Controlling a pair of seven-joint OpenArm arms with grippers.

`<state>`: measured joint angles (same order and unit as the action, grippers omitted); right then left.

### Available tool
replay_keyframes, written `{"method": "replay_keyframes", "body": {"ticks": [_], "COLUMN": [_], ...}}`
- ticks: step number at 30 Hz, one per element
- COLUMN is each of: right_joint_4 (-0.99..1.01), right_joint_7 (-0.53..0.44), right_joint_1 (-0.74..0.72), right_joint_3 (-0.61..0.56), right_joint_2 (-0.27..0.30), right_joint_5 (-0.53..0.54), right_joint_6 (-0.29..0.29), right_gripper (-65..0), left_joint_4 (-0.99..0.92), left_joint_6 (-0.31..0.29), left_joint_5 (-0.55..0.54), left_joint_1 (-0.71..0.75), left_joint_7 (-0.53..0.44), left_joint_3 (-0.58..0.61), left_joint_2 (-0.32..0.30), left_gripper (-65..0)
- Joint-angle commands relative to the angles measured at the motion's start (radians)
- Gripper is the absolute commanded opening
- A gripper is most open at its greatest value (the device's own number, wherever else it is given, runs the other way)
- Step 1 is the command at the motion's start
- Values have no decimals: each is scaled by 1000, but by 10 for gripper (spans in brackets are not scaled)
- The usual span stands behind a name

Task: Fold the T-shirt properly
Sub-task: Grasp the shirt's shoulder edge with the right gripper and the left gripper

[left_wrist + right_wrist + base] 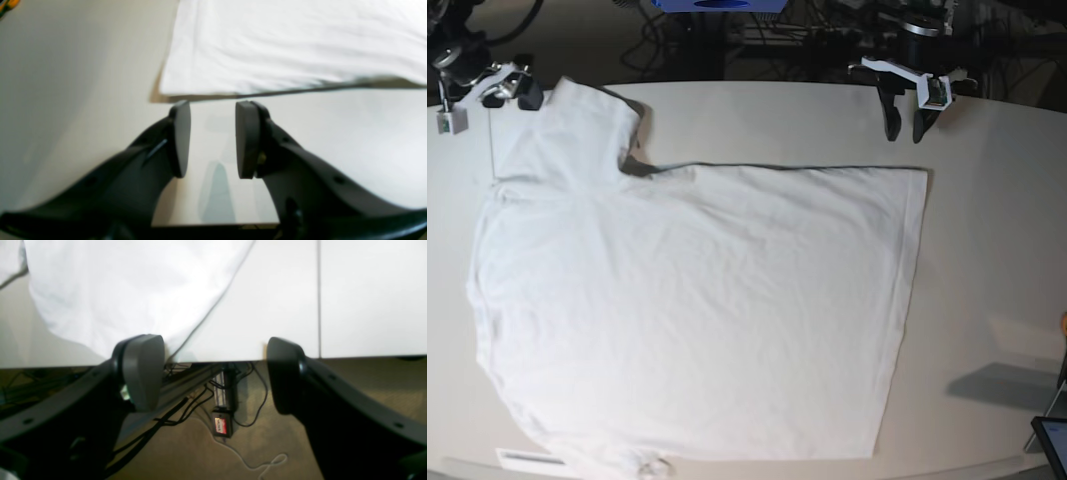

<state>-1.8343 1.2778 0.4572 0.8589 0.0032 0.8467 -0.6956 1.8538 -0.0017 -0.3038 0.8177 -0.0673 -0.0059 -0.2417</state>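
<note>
The white T-shirt [697, 300] lies spread flat on the off-white table [997, 250], one sleeve pointing to the far left corner. My left gripper [905, 130] hovers at the far right, just beyond the shirt's far right corner. In the left wrist view it [213, 110] is open and empty, with the shirt's corner [267, 50] just ahead of the fingertips. My right gripper [512, 95] is at the far left by the sleeve. In the right wrist view it [213, 350] is wide open and empty over the table's edge, its left finger [143, 366] next to the sleeve cloth [116, 290].
The table's far edge [283, 359] runs under the right gripper, with cables and a small device [222, 423] on the floor below. A seam [318, 296] crosses the tabletop. A white label [532, 460] lies at the front left. A dark screen corner [1052, 440] shows at the front right.
</note>
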Motion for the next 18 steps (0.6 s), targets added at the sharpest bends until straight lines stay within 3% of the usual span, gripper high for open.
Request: {"method": "replay_keyframes", "body": {"ticks": [1, 10, 18], "right_joint_4": [3, 94, 98], "right_joint_7": [-10, -7, -7], "right_joint_1": [7, -7, -1], "right_joint_3": [7, -60, -137], "right_joint_2": [13, 11, 11], "right_joint_5": [16, 21, 108], "right_joint_6": [-3, -3, -3], "right_gripper": [-192, -192, -189], "left_joint_4": [13, 10, -13], "left_joint_6": [6, 6, 6], "left_joint_5": [-1, -4, -4], "left_joint_1": [7, 5, 4], "left_joint_7": [-30, -32, -32], "left_joint_3": [-4, -101, -108], "left_joint_2": [-15, 2, 2], "left_gripper": [-423, -423, -423]}}
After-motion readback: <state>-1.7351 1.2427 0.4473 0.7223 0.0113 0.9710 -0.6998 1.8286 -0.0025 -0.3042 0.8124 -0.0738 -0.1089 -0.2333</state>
